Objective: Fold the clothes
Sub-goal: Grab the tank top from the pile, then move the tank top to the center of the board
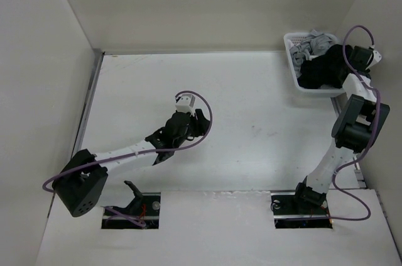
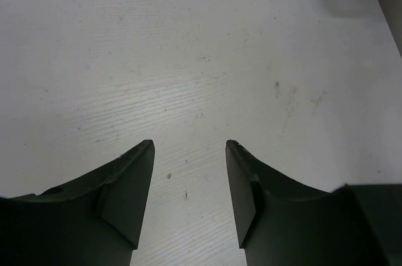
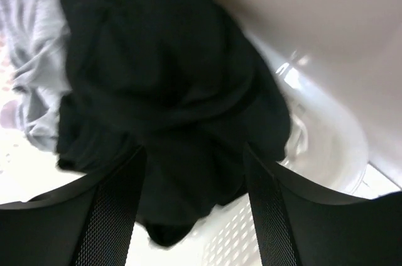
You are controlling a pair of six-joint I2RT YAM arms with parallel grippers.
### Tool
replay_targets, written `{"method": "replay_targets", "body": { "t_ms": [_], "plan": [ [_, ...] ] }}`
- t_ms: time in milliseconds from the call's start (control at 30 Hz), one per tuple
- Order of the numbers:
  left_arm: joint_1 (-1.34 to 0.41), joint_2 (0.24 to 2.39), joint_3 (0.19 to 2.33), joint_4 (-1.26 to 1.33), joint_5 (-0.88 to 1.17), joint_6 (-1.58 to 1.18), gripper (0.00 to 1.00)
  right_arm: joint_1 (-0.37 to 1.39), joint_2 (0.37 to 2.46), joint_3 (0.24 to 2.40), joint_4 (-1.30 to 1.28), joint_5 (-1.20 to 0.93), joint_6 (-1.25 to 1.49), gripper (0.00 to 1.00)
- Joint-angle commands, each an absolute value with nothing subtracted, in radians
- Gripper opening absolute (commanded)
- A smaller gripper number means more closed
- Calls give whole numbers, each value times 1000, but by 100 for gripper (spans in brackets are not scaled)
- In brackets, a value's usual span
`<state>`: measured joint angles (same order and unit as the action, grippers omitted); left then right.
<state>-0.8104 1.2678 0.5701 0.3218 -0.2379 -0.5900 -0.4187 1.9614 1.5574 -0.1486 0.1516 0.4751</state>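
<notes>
Two jaw pairs gape wide on my feed: left gripper (image 2: 190,145) over table (image 2: 188,58), well apart from basket (image 1: 290,57); right gripper (image 3: 195,153) above basket, where black T-shirt (image 3: 163,90) lies bunched, blurred, edges cut off.

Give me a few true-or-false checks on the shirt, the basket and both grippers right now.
1. The left gripper is open over the table, holding nothing. True.
2. The black T-shirt lies spread flat on the table. False: it is bunched in the white basket.
3. The basket also holds light grey garments. True.
4. The right gripper is shut on the shirt. False: its jaws stand open over it.
</notes>
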Motion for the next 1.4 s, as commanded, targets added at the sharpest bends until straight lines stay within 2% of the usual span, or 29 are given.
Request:
{"method": "replay_targets", "body": {
  "t_ms": [0,200,267,333,367,433,633,867,1000,1133,1267,1367],
  "plan": [
    [-776,1278,558,393,-226,-586,48,-447,1992,1640,-83,68,494,68],
    [-736,1307,558,417,-187,-591,48,-461,2071,1684,-64,54,492,65],
    [-728,1318,557,422,-186,-592,48,-466,2086,1700,-54,29,502,51],
    [-723,1324,558,422,-183,-592,48,-464,2076,1689,-25,12,512,25],
    [-722,1328,561,422,-181,-592,48,-463,2051,1668,-5,21,520,17],
    [-720,1335,564,422,-179,-594,48,-463,1982,1606,59,37,529,11],
    [-734,1332,569,420,-176,-607,48,-392,1699,1448,163,103,548,8],
    [-746,1252,589,376,-190,-626,47,-205,1314,1241,195,158,557,7],
    [-723,1178,615,322,-219,-646,47,-9,1117,1201,140,140,543,7],
    [-671,1076,643,229,-276,-676,47,294,954,1242,65,123,523,8],
    [-570,939,649,132,-293,-704,46,606,855,1298,22,204,460,8],
    [-480,842,649,68,-282,-721,46,775,839,1310,11,302,434,8]
  ]
}}
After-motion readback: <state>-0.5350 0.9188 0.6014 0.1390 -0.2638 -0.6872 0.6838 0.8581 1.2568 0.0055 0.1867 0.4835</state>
